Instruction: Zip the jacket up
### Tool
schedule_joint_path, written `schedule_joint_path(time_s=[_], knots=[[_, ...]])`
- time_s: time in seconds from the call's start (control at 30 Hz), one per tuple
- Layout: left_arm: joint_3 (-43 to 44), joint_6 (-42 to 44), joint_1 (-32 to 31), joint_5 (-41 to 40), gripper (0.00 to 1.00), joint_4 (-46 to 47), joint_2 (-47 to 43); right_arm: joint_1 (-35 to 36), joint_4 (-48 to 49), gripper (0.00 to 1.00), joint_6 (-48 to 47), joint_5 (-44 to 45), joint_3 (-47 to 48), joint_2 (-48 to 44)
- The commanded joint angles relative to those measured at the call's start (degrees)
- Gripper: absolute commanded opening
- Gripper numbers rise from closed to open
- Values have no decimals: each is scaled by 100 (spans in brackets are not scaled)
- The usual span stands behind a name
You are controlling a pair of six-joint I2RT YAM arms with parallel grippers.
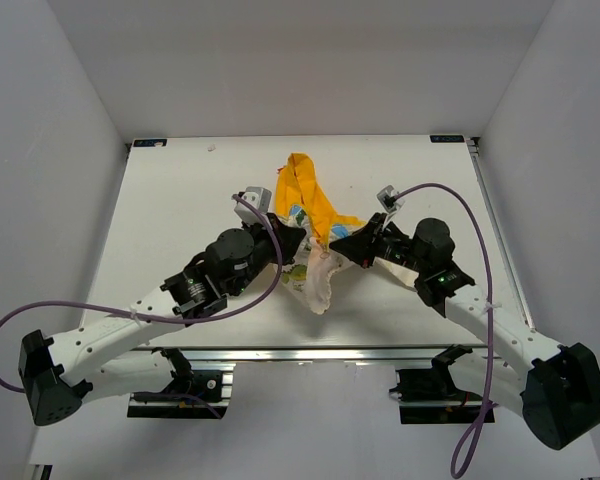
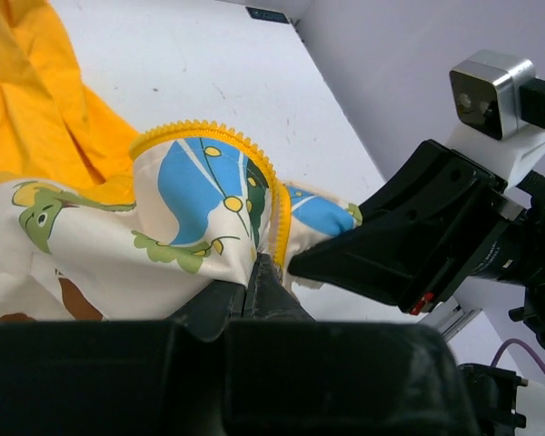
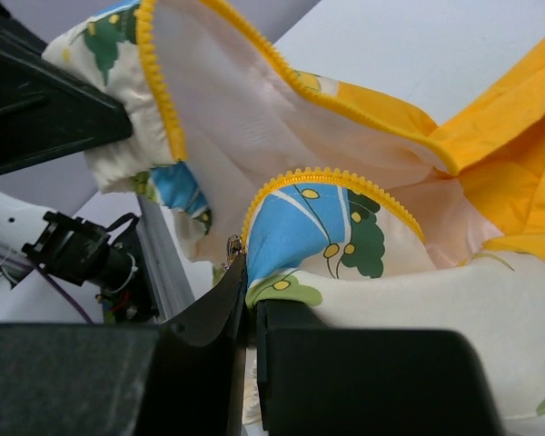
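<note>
My left pincer [image 2: 259, 277] clamped one zipper edge of the jacket [image 1: 318, 215], my right pincer [image 3: 247, 282] pinched the other. I held both up over the table [image 1: 180, 190] middle, probably to line up the teeth.

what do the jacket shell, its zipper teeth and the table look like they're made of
Jacket shell: thin woven cloth, matte, printed cartoons; it creases softly, likely cotton or polyester. Zipper teeth: small moulded yellow-orange teeth, probably plastic, no metal glint. Table: smooth, matte white board, likely laminate.
</note>
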Motion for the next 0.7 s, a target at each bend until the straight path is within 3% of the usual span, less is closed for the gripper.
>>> schedule_joint_path(time_s=[0.0,0.67], knots=[[-60,304,-31,305,0,644,20,-16,764,0,143,-448,0,-115],[-385,322,-31,613,0,1085,-146,-25,1275,0,477,-185,9,-10]])
